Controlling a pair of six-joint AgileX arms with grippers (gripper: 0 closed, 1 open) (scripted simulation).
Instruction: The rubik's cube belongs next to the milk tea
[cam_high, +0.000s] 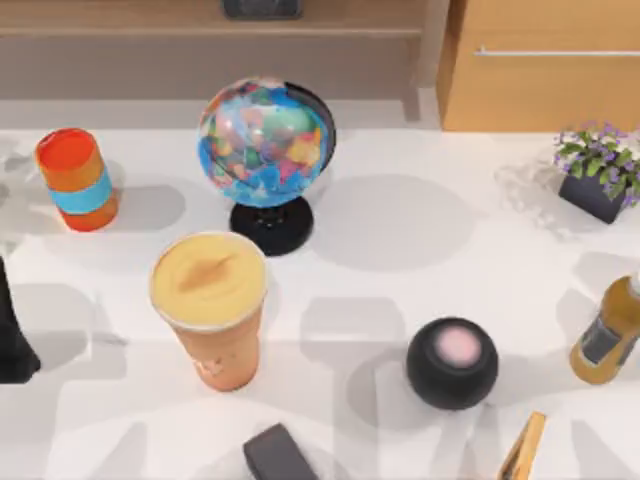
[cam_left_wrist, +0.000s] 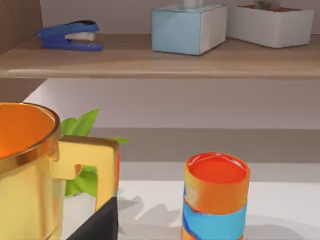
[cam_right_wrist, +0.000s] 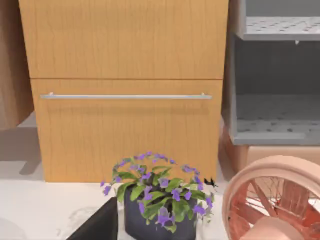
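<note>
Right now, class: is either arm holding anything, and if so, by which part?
Neither arm is holding anything. The top view shows the milk tea standing free on the table with nothing gripping it; neither wrist view shows fingers closed on anything.

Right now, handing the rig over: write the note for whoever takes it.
Left end effector: near the orange can and gold mug, table's left; empty.
Right end effector: facing the purple flower pot, table's right; same.
Milk tea: upright, in front of the globe.
Done: nothing; no rubik's cube stands beside the cup.
Left: find the cube, grasp it, set it next to the milk tea.
</note>
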